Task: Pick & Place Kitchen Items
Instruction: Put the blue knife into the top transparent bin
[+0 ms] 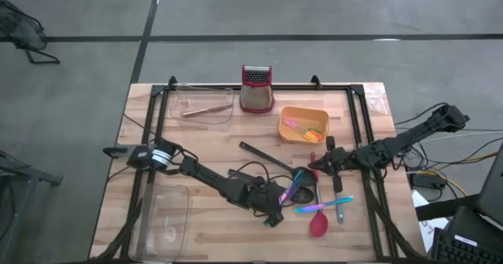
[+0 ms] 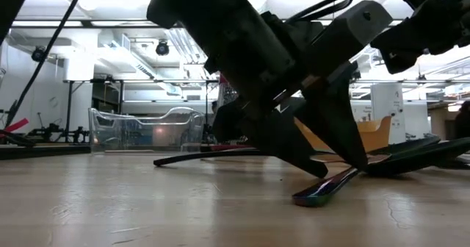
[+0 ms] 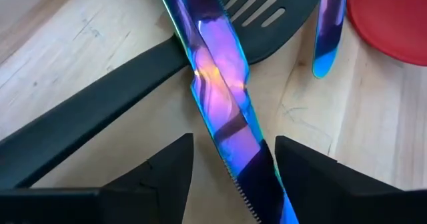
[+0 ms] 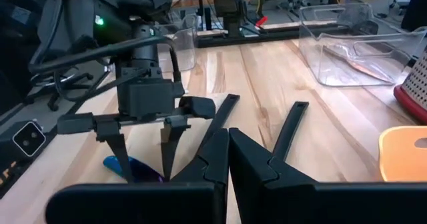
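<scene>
We see the iridescent knife lying flat on the wooden table, its serrated blade running between the left gripper's two spread fingers, one on each side and neither touching it. The knife crosses over the black slotted spoon, with another iridescent utensil and the red spoon just beside it toward three o'clock in the overhead view. Seen from above, this cluster sits at about four o'clock of the table's centre, the left gripper lowered over its near edge. The right gripper hovers at about two o'clock of the cluster, fingers pressed together on nothing. Farther out, the orange tub stands at one o'clock, the box grater at twelve, a clear tray at eleven, another clear tray at eight.
</scene>
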Controlling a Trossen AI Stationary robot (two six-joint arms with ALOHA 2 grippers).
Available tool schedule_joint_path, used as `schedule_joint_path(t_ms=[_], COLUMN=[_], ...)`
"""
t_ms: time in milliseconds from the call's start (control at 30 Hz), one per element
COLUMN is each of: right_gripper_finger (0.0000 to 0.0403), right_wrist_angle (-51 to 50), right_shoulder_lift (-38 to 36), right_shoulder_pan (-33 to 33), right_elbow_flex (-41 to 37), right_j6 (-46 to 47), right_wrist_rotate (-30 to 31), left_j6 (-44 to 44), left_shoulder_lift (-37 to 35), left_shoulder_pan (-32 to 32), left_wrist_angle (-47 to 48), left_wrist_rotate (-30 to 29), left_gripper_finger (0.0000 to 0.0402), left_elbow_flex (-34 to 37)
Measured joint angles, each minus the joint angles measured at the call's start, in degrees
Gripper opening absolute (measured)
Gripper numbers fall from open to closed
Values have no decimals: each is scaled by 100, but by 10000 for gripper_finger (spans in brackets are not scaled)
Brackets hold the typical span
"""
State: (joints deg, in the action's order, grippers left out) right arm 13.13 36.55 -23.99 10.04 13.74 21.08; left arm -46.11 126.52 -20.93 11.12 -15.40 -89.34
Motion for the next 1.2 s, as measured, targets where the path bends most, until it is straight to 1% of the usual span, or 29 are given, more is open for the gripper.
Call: schedule_joint_path(t_ms=[100,167,233,367,400,500,567,633,733,900,1033,1200], right_gripper_finger=[8,8,8,8,8,8,8,9,8,8,8,8], right_wrist_angle=[42,83,80,82,84,81,82,83,85,85,91,89], right_shoulder_lift=[50,75,79,71,71,75,73,75,74,71,71,71], right_shoulder_pan=[0,0,0,0,0,0,0,0,0,0,0,0], right_elbow_flex=[0,0,0,0,0,0,0,0,0,0,2,2], right_j6=[-31,-41,-53,-60,-60,-62,-62,-62,-62,-64,-66,-66], right_wrist_rotate=[0,2,2,0,0,0,1,0,1,0,0,0], left_j6=[-5,1,54,97,119,210,236,246,300,417,452,472], left_shoulder_lift=[0,-3,-11,-25,-28,-45,-91,-159,-342,-788,-1007,-1054], left_shoulder_pan=[8,9,13,19,17,6,6,8,8,8,13,17], left_wrist_angle=[3,40,58,107,124,130,201,328,662,1439,1840,1892], left_wrist_rotate=[23,12,13,72,136,151,147,129,71,-356,-381,-309], left_gripper_finger=[201,178,142,45,29,29,36,39,32,32,32,32], left_elbow_flex=[39,41,48,50,51,54,60,68,74,74,74,80])
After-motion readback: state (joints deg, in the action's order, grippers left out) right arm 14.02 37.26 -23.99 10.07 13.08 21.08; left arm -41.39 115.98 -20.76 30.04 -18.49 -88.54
